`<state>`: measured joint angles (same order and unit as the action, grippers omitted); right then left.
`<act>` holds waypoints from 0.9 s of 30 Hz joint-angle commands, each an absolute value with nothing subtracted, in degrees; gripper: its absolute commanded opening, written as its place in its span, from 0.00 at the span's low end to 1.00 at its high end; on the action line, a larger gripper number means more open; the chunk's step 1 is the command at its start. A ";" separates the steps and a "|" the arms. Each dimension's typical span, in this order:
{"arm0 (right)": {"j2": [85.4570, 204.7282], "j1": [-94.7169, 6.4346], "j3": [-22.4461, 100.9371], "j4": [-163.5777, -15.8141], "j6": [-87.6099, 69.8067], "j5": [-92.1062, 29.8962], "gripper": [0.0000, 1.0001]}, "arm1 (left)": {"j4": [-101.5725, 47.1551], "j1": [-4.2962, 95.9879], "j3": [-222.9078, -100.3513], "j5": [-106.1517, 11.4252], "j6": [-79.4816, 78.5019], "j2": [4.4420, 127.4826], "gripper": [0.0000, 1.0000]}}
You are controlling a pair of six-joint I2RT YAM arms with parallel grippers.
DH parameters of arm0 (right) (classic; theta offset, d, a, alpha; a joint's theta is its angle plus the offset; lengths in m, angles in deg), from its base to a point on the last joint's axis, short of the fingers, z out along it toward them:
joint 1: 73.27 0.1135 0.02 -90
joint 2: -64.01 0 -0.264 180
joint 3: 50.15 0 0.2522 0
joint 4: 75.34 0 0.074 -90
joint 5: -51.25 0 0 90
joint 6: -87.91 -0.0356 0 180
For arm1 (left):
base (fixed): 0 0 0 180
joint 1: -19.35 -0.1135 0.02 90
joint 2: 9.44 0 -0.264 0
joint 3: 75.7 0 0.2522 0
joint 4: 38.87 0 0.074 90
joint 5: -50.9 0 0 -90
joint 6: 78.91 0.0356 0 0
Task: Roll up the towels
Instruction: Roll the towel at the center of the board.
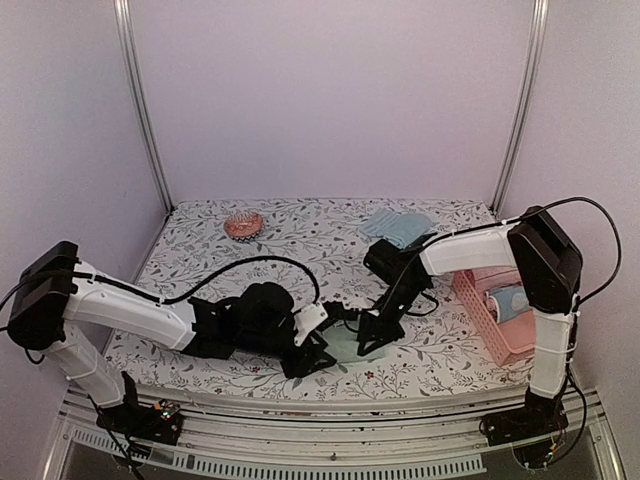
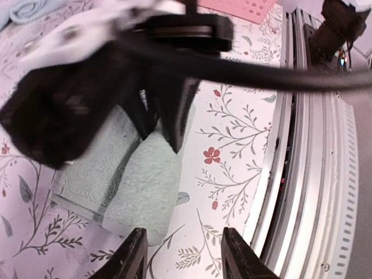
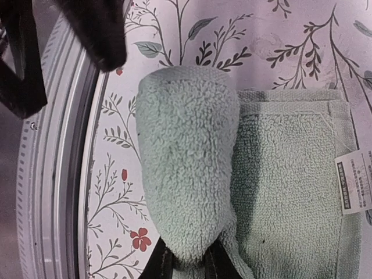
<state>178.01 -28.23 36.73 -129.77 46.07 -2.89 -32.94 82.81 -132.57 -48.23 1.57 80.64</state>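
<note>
Mint towel [image 3: 186, 168] half rolled at table [image 1: 300, 225] near edge, rolled part's long axis parallel to that edge, flat part lying inward, right pincer [image 3: 189, 264] of mine clenched on roll's end, my left pincer [image 2: 185, 256] released beside it.

Part-rolled mint towel [image 3: 189, 163] between jaws
</note>
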 commanded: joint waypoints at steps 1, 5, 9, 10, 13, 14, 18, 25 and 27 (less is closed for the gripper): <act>189.40 -30.43 40.51 -145.37 48.80 -0.70 0.06 | -35.22 89.83 -133.46 -33.77 12.27 82.40 0.45; 194.23 -31.91 44.69 -150.25 50.25 0.97 0.06 | -31.30 93.64 -139.26 -26.07 19.36 87.60 0.50; 195.45 -32.05 45.52 -150.25 49.99 -0.55 0.06 | -29.90 94.64 -142.79 -20.35 26.38 91.58 0.52; 195.41 -32.09 45.57 -149.99 49.76 -1.08 0.07 | -30.30 94.67 -142.96 -19.85 27.98 92.07 0.53; 195.50 -32.05 45.70 -149.83 49.44 -1.74 0.07 | -31.32 94.80 -143.16 -17.43 33.14 93.44 0.55; 195.61 -32.00 45.70 -149.83 49.36 -1.86 0.07 | -31.59 94.81 -143.17 -16.89 34.60 93.78 0.55; 195.76 -32.04 45.62 -149.23 48.70 -2.12 0.08 | -31.19 93.81 -143.93 -15.34 37.68 96.17 0.55; 195.29 -32.05 45.58 -149.20 48.45 -1.74 0.08 | -29.21 92.39 -145.66 -20.06 35.87 98.10 0.42; 194.98 -32.04 45.68 -149.45 48.38 -1.74 0.09 | -27.85 92.30 -146.45 -20.82 35.09 98.74 0.36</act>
